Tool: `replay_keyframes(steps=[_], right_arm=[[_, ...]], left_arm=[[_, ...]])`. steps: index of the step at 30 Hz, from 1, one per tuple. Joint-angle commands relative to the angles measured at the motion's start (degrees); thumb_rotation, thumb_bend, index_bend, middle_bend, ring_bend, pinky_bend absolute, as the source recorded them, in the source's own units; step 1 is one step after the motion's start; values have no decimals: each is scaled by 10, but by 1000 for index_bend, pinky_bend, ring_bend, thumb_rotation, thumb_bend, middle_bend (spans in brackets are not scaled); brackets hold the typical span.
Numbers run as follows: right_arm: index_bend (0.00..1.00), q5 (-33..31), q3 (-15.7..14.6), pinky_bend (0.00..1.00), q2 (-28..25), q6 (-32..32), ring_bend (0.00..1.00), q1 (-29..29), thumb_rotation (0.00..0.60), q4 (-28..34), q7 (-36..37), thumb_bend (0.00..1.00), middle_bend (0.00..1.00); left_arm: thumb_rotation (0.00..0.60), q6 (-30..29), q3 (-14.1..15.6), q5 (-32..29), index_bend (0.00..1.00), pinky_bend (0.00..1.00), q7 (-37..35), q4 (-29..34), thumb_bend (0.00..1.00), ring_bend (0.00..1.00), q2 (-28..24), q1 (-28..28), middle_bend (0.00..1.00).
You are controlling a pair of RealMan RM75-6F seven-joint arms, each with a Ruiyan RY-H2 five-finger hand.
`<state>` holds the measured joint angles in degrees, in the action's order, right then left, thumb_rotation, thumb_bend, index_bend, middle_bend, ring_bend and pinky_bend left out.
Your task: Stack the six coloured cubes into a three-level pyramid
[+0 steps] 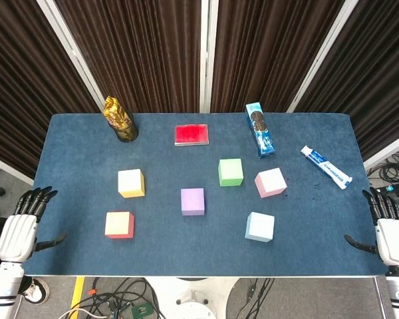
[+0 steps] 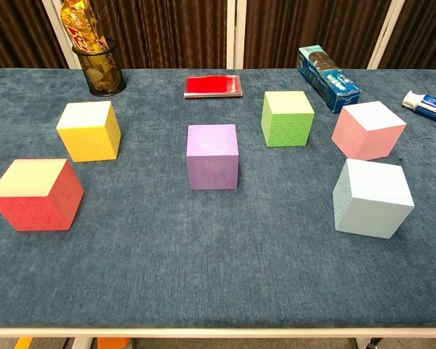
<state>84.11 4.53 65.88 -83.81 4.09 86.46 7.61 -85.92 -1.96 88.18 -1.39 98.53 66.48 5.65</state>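
On the blue table (image 1: 80,133): yellow cube (image 1: 131,183), red cube (image 1: 119,224), purple cube (image 1: 192,201), green cube (image 1: 231,172), pink cube (image 1: 270,182), pale-blue cube (image 1: 260,226), all apart. Left hand (image 1: 20,229) and right hand (image 1: 388,229) at the edges, fingers spread, empty.

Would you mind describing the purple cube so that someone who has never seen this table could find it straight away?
On the blue table, six coloured cubes sit apart from one another in the nearer half. The purple cube is the middle one, directly in front of the flat red box at the back. The green cube lies behind it to the right, and it is the only purple thing there.
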Motion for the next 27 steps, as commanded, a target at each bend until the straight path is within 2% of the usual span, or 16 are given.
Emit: replay_keyframes(steps=[1, 8, 14, 20, 23, 27], right_arm=[[0, 1, 0, 0, 0, 1, 0, 1, 600, 1, -1, 0, 0], [0, 1, 3, 0, -4, -1, 0, 2, 600, 7, -2, 0, 0], [0, -1, 15, 0, -18, -1, 0, 10, 600, 31, -13, 0, 0], [0, 2, 27, 0, -38, 12, 0, 28, 600, 65, -15, 0, 0], [0, 6, 34, 0, -53, 16, 0, 39, 600, 89, -32, 0, 0], [0, 12, 42, 0, -66, 20, 0, 51, 600, 119, -59, 0, 0]], left_arm=[[600, 0, 0, 0, 123, 42, -1, -1, 134, 0, 0, 0, 69], [600, 5, -6, 3, 122, 42, -3, 4, 135, 0, -3, 8, 75], [600, 58, -32, -1, 122, 42, -5, 38, 136, 0, -24, 57, 76], [600, 172, -71, -63, 108, 43, -2, 58, 137, 0, -10, 138, 75], [600, 225, -92, -118, 104, 43, 11, 42, 138, 0, 24, 178, 76], [600, 270, -101, -177, 98, 43, 42, 11, 137, 0, 74, 217, 74]])
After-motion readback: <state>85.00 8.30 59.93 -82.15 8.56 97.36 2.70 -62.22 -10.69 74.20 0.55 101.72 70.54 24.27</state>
